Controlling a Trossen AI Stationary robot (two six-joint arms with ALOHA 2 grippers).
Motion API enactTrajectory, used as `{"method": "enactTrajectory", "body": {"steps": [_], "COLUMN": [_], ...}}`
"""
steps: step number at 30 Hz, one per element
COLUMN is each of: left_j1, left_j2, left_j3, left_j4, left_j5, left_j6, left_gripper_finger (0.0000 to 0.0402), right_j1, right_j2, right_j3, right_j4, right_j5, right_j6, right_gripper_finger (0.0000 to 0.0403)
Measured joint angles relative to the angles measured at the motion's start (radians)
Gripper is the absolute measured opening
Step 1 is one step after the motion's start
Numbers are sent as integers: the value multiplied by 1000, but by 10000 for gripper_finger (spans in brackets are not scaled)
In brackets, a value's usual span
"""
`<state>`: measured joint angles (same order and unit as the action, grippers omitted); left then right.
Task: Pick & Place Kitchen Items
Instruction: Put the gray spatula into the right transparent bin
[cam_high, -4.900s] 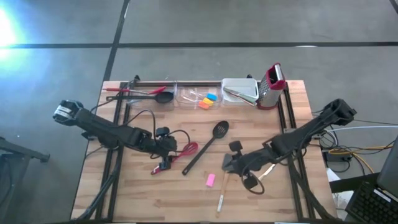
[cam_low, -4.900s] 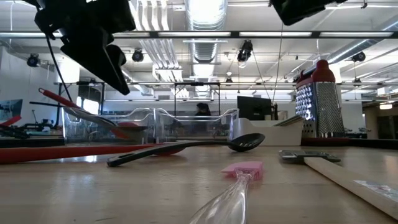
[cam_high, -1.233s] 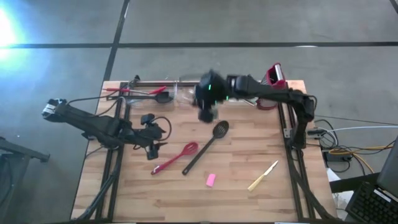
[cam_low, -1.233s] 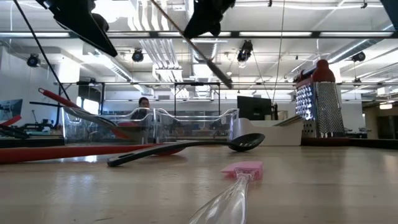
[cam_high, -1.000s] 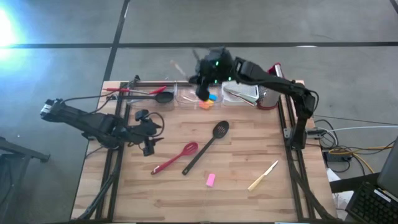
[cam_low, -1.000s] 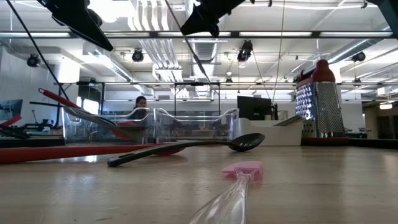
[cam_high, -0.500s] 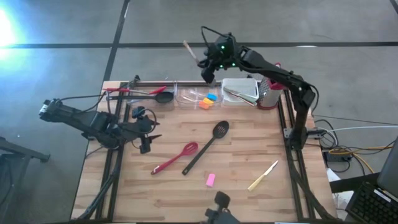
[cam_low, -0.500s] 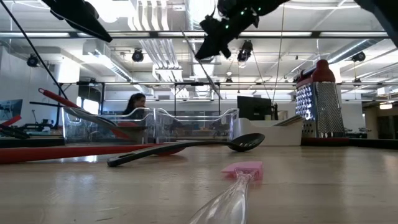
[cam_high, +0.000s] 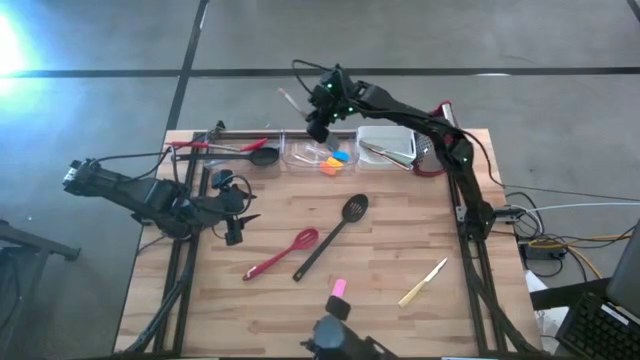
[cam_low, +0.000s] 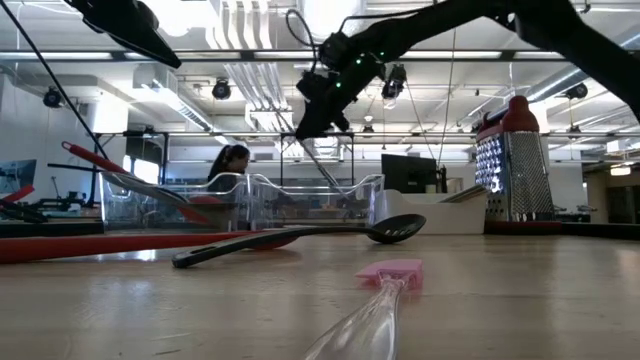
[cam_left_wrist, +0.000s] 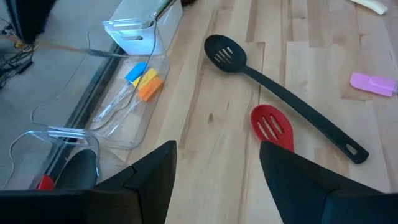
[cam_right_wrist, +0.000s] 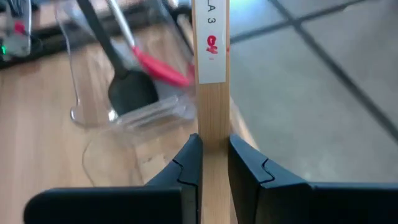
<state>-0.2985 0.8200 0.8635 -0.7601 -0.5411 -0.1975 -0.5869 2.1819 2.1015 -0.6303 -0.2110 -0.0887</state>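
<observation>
- Nearest me on the tabletop (cam_high: 220, 290) lie the loose items I have yet to clear: a pink scraper (cam_high: 339, 288), a knife (cam_high: 424, 281), a red spoon (cam_high: 281, 255) and a black slotted spoon (cam_high: 332, 234).
- My left hand (cam_high: 234, 210) hangs over the tabletop's left part, just short of the red spoon, fingers spread and holding nothing; it waits.
- Farther back, along the rear edge, stand a clear tub (cam_high: 318, 153) with blue and orange scrapers, a white tub (cam_high: 390, 144) and the grater (cam_high: 437, 130); a ladle (cam_high: 255, 154) and red tongs (cam_high: 215, 145) lie at the left end of that row.
- My right hand (cam_high: 318, 112) is high above that rear edge, over the clear tub, pressed tight on a wooden stick (cam_right_wrist: 210, 59) whose shaft runs out past the fingers (cam_right_wrist: 190, 158).
- I judge this the carry step: the stick is lifted but not yet set down.
- Next, I think, comes bringing the right hand down over a tub, lining the long shaft with it so it clears the rim, then letting go.
</observation>
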Motion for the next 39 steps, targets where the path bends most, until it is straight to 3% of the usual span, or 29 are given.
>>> {"method": "enactTrajectory", "body": {"steps": [15, 39], "left_j1": [0, 0], "left_j2": [0, 0], "left_j3": [0, 0], "left_j4": [-11, -11], "left_j5": [0, 0], "left_j6": [4, -11], "left_gripper_finger": [236, 236], "right_j1": [-5, -8], "right_j2": [199, 204], "right_j3": [230, 87], "right_j4": [-259, -231], "right_j5": [1, -6], "right_j6": [49, 63], "right_gripper_finger": [38, 38]}}
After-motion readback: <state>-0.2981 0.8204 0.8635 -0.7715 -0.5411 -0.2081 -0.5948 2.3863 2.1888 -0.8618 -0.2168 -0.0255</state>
